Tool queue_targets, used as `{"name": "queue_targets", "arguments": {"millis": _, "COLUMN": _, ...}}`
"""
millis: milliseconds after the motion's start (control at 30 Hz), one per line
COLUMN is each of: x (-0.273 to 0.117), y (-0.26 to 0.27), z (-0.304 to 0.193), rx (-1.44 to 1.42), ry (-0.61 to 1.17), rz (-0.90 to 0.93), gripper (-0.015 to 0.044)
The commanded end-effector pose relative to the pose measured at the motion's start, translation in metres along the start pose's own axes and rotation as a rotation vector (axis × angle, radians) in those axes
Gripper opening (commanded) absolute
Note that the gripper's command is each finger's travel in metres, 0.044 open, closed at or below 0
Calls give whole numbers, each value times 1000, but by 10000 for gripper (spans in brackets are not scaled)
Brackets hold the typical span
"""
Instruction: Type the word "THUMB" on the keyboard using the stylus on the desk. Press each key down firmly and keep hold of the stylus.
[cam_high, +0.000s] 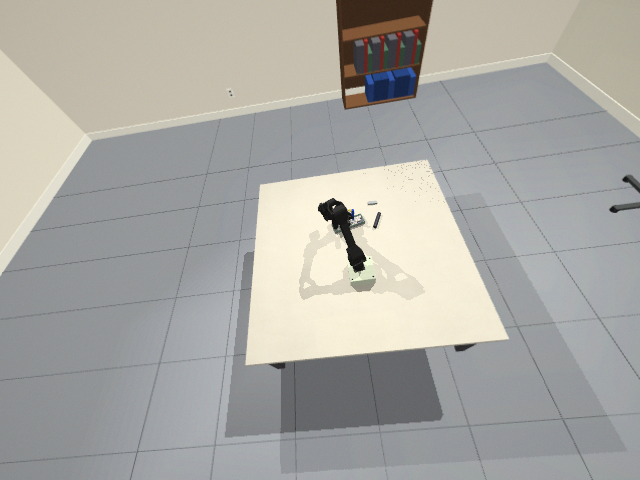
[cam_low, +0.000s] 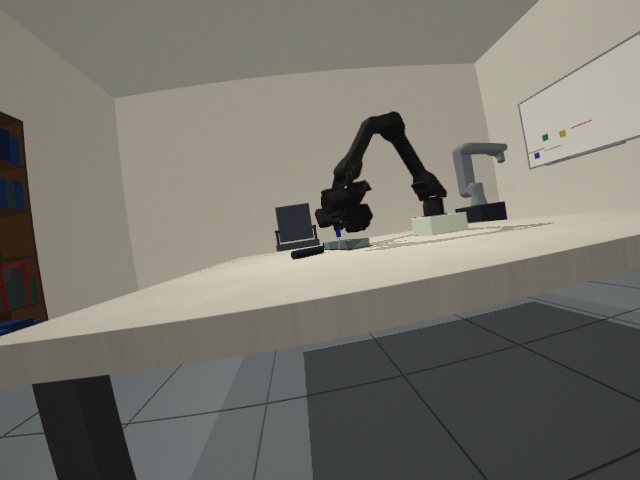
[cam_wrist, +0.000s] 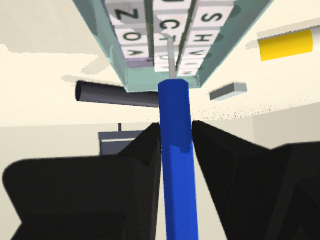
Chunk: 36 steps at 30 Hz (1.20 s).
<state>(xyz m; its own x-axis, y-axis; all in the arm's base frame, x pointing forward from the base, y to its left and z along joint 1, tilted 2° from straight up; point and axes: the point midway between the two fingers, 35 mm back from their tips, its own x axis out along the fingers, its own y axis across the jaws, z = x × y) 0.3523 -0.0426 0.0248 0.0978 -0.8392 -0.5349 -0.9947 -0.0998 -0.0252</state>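
Note:
My gripper (cam_wrist: 175, 129) (cam_low: 339, 225) is shut on the blue stylus (cam_wrist: 176, 112) (cam_low: 338, 232) (cam_high: 352, 212), with one black finger on each side of it. The stylus's thin grey tip points down at the small teal keyboard (cam_wrist: 134, 83) (cam_low: 360, 243) (cam_high: 360, 222). In the wrist view the tip's end overlaps the T key, in the middle row just past C. Whether it touches or presses that key cannot be told. Z, O and A show in the left row, S, H and V in the right row. The D key is partly hidden behind the tip.
A dark cylinder (cam_high: 376, 220) (cam_low: 307, 252) (cam_wrist: 110, 94) lies just beyond the keyboard's far end. A small grey block (cam_high: 372, 203) (cam_wrist: 229, 92) lies near it. A yellow object (cam_wrist: 286, 45) lies to the right of the keyboard in the wrist view.

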Motion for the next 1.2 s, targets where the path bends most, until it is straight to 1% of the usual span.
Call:
{"name": "queue_targets", "arguments": {"millis": 0, "x": 0, "y": 0, "z": 0, "rx": -4, "ry": 3, "rz": -1, "gripper": 81}}
{"name": "queue_targets", "arguments": {"millis": 300, "x": -18, "y": 0, "z": -31, "rx": -4, "ry": 3, "rz": -1, "gripper": 81}}
{"name": "queue_targets", "arguments": {"millis": 733, "x": -17, "y": 0, "z": -29, "rx": -2, "ry": 0, "rz": 3, "gripper": 84}}
{"name": "queue_targets", "arguments": {"millis": 833, "x": -17, "y": 0, "z": -29, "rx": -2, "ry": 0, "rz": 3, "gripper": 64}}
{"name": "queue_targets", "arguments": {"millis": 900, "x": -18, "y": -1, "z": -30, "rx": -2, "ry": 1, "rz": 2, "gripper": 12}}
{"name": "queue_targets", "arguments": {"millis": 933, "x": -18, "y": -3, "z": -30, "rx": -2, "ry": 1, "rz": 2, "gripper": 0}}
{"name": "queue_targets", "arguments": {"millis": 1167, "x": -24, "y": -18, "z": -32, "rx": -2, "ry": 3, "rz": -3, "gripper": 0}}
